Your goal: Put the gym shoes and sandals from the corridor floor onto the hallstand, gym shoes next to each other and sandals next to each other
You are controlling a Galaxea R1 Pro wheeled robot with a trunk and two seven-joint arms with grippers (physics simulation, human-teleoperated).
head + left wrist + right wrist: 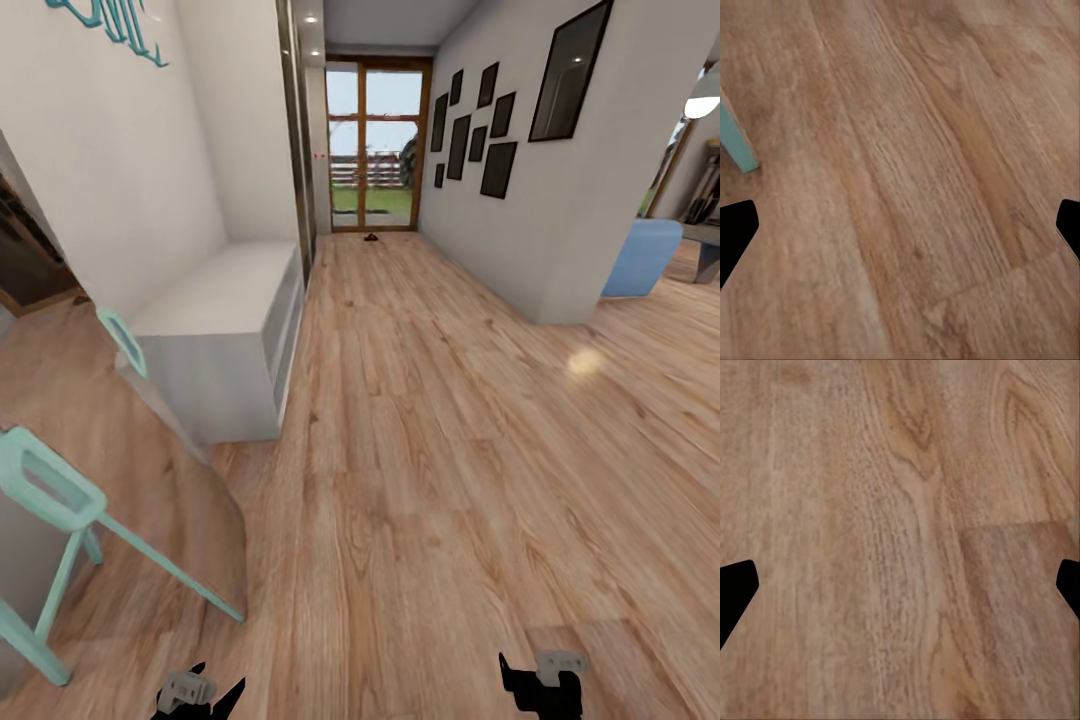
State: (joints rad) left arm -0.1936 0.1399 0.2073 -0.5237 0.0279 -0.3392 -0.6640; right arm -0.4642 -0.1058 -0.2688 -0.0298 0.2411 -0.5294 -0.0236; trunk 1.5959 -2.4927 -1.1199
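Two end effectors sit low at the near edge of the head view, the left end effector (pixel 197 692) and the right end effector (pixel 541 682), both hanging over bare corridor floor (pixel 420 480). Each wrist view shows its dark fingertips spread wide with only planks between them, so both stand open and empty. A teal-framed stand (pixel 60 520) leans at the near left; its leg (pixel 736 142) shows in the left wrist view. Further along the left wall stands a pale grey-white low unit (pixel 225 330); whether it is the hallstand cannot be told from here. Far down the corridor, before the glazed door (pixel 372 150), a small dark object (pixel 370 238) lies on the floor, possibly a sandal, too small to confirm. It lies straight ahead, well apart from both arms, neither clearly nearer. Its long axis cannot be read. No gym shoes are identifiable.
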